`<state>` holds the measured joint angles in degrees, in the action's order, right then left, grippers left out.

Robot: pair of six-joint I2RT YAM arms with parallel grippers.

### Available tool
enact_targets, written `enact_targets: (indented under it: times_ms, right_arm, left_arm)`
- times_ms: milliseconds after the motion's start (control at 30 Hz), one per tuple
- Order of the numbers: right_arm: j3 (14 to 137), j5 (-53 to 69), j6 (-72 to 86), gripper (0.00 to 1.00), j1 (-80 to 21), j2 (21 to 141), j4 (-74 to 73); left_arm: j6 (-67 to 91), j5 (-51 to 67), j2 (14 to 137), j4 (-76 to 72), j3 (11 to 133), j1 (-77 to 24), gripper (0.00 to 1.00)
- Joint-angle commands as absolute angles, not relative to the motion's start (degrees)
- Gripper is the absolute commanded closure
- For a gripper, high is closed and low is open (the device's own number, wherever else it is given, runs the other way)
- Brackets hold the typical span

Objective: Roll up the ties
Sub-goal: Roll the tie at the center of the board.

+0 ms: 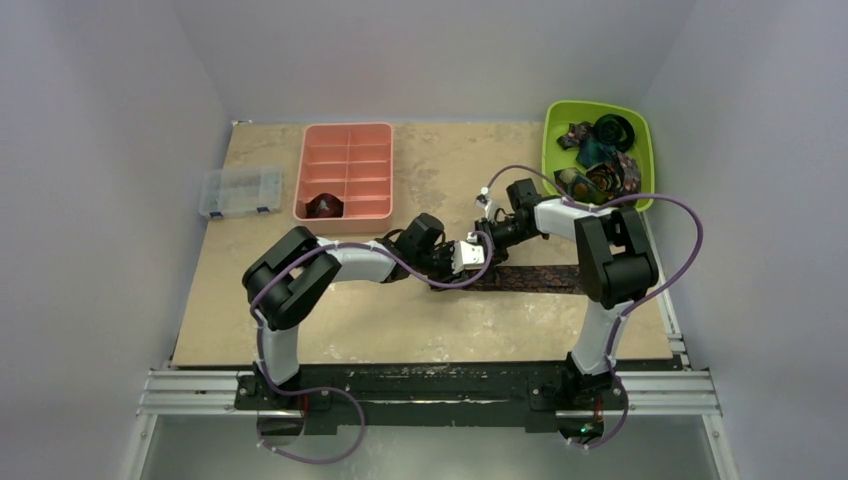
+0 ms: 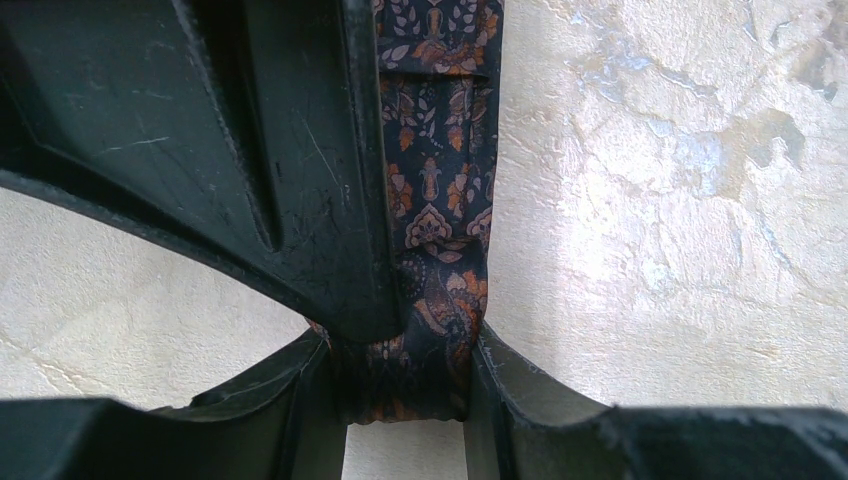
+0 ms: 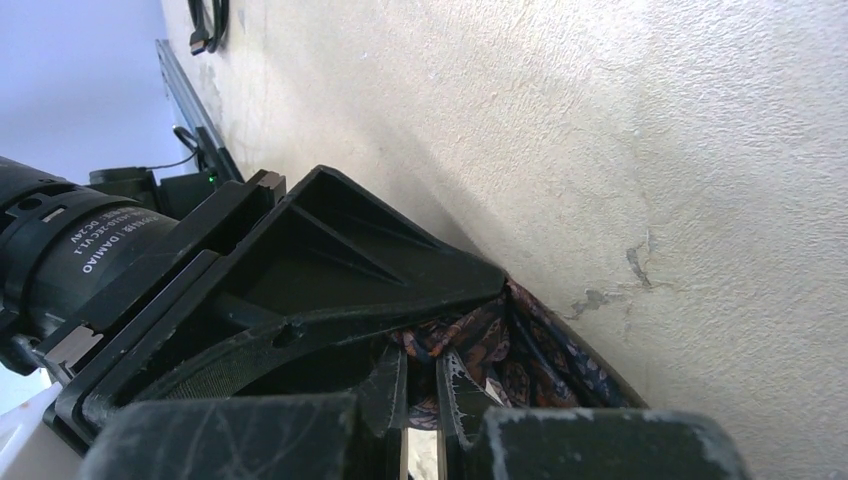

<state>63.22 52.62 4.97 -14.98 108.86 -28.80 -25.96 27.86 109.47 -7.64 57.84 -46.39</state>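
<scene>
A dark brown-maroon patterned tie [image 1: 540, 278] lies flat across the table in front of the right arm, running right from its bunched left end. Both grippers meet at that end. My left gripper [image 1: 447, 268] is shut on the folded end of the tie [image 2: 440, 150], which is squeezed between its fingers [image 2: 400, 348]. My right gripper [image 1: 478, 252] comes in from the far side, and its jaws [image 3: 420, 360] are pinched on a fold of the same fabric [image 3: 540, 365]. Its finger [image 2: 300, 150] crosses the left wrist view. Part of the tie end is hidden by the fingers.
A pink compartment tray [image 1: 345, 135] at the back holds one rolled tie [image 1: 325, 206]. A green bin [image 1: 560, 120] at the back right holds several more ties. A clear plastic box [image 1: 238, 190] sits at the left. A black cable loop [image 3: 205, 20] lies far off.
</scene>
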Motion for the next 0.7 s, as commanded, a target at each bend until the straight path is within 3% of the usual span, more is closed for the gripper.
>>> enact_targets:
  times_ms: [0, 400, 667]
  right_arm:
    - [63.66, 48.89, 0.76, 1.0, -15.56, 110.67, -30.61]
    - [61.73, 38.65, -4.51, 1.0, -14.63, 110.48, -30.93]
    - [62.04, 33.32, -5.25, 1.0, -14.68, 110.11, -30.55]
  left_arm:
    - [-26.71, 23.74, 112.94, 3.48, 55.55, -46.77, 0.79]
    - [-21.92, 28.7, 111.32, -4.78, 54.79, -45.88, 0.41]
    - [-14.49, 31.3, 112.22, -17.36, 52.98, -45.87, 0.34]
